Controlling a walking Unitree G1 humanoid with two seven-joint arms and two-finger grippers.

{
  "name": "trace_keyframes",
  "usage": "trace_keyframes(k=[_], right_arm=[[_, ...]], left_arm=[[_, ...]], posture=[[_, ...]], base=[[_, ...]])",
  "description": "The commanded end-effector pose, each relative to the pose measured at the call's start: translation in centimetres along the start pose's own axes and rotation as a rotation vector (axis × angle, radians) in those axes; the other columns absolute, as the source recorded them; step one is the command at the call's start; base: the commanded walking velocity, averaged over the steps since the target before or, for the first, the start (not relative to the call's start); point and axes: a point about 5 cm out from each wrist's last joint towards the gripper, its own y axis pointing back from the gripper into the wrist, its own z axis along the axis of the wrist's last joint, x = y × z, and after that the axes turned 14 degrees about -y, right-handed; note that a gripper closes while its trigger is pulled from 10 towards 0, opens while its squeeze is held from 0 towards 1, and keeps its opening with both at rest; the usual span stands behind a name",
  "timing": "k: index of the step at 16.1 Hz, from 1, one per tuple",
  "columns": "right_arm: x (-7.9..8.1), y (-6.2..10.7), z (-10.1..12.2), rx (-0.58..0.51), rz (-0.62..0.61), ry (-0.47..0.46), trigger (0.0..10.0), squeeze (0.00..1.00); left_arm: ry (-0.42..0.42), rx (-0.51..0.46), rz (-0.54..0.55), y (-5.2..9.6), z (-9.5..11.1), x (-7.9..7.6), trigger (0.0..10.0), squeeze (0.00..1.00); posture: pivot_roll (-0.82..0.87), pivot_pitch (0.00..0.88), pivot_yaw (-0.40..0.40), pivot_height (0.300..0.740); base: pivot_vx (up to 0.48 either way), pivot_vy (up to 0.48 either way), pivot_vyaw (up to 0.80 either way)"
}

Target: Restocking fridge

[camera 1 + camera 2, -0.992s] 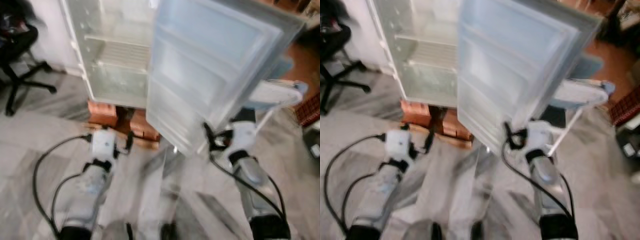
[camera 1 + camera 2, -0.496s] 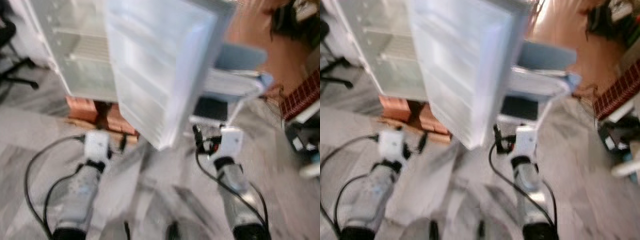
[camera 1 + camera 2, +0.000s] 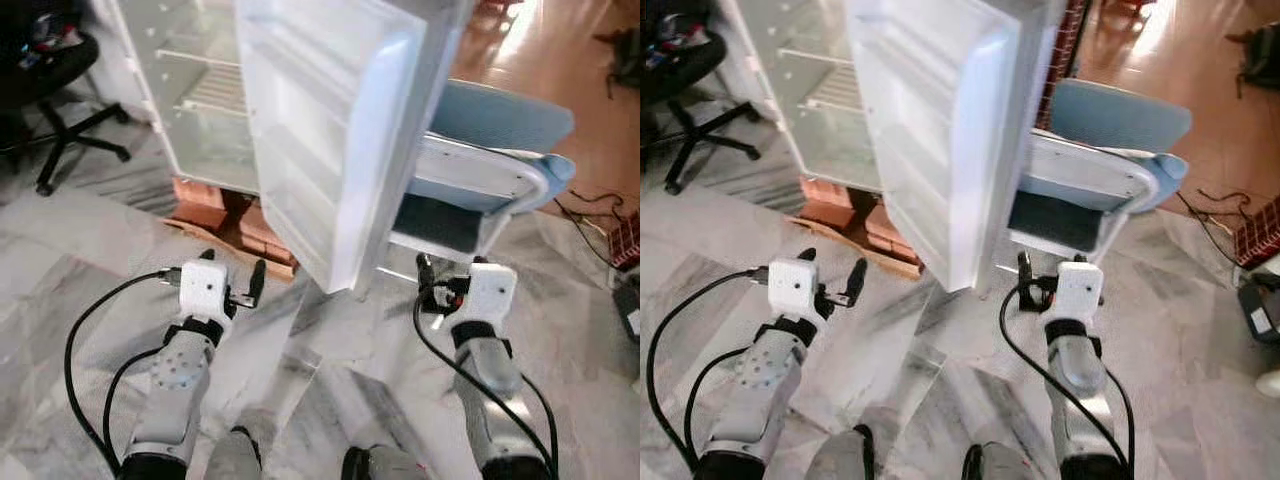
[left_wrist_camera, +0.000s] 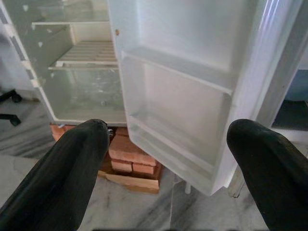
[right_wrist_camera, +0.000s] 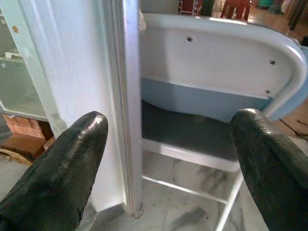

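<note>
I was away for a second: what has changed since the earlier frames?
Mainly the camera moved: the view swung right, then back, and is sharp now. Nothing was grasped or released. The fridge door stays open, the left gripper and right gripper stay open, empty and low before it, beside the blue chair.

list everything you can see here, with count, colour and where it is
fridge: 1, white, ahead on the left, standing on bricks, wire shelves bare
fridge door: 1, white, swung open toward the robot, door shelves bare
bricks: a stack, red-brown, under the fridge
chair: 1, light blue, behind the open door, on the right
office chair: 1, black, far left
floor: grey marble
left pincer: 1, black fingers, open, low before the bricks
right pincer: 1, black fingers, open, near the door's edge
</note>
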Motion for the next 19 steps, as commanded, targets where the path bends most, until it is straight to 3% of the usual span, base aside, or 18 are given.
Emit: trace_keyframes(k=[1,11,16,19], right_arm=[[-0.5,0.0,-0.2,0.006,-0.022,0.007,10.0,0.0],[-0.2,-0.6,-0.3,0.01,-0.026,-0.017,10.0,0.0],[-0.2,-0.6,-0.4,0.019,-0.018,-0.024,10.0,0.0],[0.2,-1.3,0.5,-0.013,0.006,-0.012,10.0,0.0]], left_arm=[[0.006,0.009,-0.006,0.0,-0.2,-0.2,10.0,0.0],[0.008,0.0,-0.02,-0.2,-0.1,-0.5,10.0,0.0],[0.01,0.016,-0.006,-0.2,-0.3,-0.6,10.0,0.0],[0.012,0.063,0.028,1.1,-1.4,0.5,10.0,0.0]], posture=[[0.05,0.131,-0.034,0.74],[0.04,0.127,-0.036,0.74],[0.04,0.133,-0.041,0.74],[0.04,0.137,-0.043,0.74]], base=[[0.255,0.0,0.0],[0.261,0.0,0.0],[0.0,0.0,0.0],[0.0,0.0,0.42]])
